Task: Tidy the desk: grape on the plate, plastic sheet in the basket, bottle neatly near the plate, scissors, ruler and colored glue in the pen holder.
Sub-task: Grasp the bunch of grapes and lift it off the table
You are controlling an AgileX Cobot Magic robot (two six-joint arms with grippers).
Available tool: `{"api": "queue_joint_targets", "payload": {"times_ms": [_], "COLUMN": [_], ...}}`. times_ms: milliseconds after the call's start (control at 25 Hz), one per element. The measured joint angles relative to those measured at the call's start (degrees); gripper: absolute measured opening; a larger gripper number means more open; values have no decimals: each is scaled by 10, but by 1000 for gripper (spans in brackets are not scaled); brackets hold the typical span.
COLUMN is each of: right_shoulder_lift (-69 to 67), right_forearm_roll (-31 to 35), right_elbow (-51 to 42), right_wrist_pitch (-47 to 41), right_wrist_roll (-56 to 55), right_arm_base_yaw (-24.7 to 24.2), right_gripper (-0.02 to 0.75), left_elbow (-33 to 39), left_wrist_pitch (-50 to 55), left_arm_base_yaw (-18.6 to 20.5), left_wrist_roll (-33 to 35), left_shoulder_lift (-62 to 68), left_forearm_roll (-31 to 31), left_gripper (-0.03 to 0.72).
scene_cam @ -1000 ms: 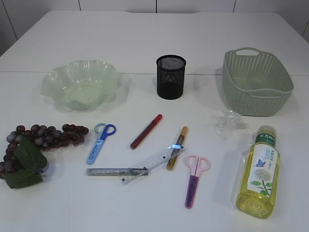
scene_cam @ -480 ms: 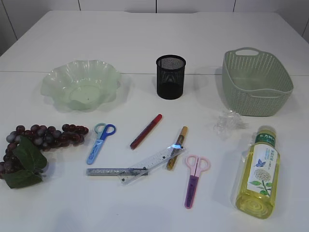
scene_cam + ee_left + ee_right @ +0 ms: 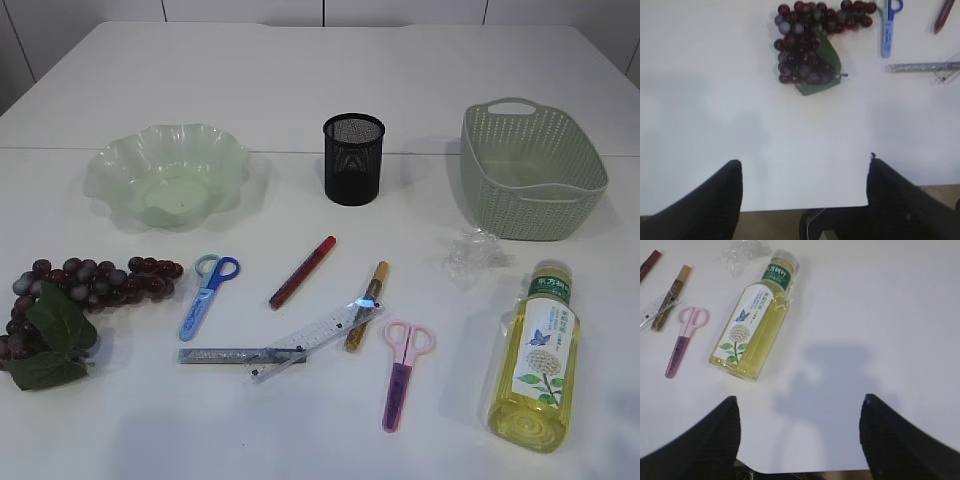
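I keep both claws, the left claw (image 3: 802,187) and the right claw (image 3: 797,427), wide apart and empty above the surface (image 3: 300,80), and I fear the lying bottle (image 3: 533,357) may roll if one finger only pushes it.

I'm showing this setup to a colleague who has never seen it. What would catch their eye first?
Probably the dark purple grape bunch with its green leaf at the table's left edge, and the yellow bottle lying on its side at the right. Between them sits a scatter of blue scissors, pink scissors, glue sticks and rulers. Behind, the green plate, black mesh pen holder and basket all stand empty.
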State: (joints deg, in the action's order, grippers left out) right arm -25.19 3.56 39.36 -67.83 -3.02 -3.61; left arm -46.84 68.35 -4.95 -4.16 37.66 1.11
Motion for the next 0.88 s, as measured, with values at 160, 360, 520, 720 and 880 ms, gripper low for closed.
{"api": "queue_joint_targets", "payload": {"times_ms": [160, 360, 520, 720, 880], "right_shoulder_lift": [-70, -143, -184, -207, -213], "right_forearm_roll": [4, 31, 59, 70, 70], "right_elbow": [37, 52, 53, 53, 53], "right_wrist_pitch": [3, -6, -6, -6, -6], "right_wrist_roll": [-1, -1, -1, -1, -1], "right_arm_base_yaw": [0, 0, 0, 0, 0], "right_gripper": [576, 576, 576, 576, 576], "left_elbow": [-49, -144, -204, -238, -248], "left_wrist_pitch": [31, 32, 31, 29, 27], "left_arm_base_yaw": [0, -1, -1, -1, -1], "left_wrist_roll": [-8, -25, -27, -27, -27], "left_shoulder_lift": [86, 203, 298, 404, 471], "left_forearm_roll": [5, 21, 41, 44, 34], "left_gripper": [561, 561, 561, 561, 561]}}
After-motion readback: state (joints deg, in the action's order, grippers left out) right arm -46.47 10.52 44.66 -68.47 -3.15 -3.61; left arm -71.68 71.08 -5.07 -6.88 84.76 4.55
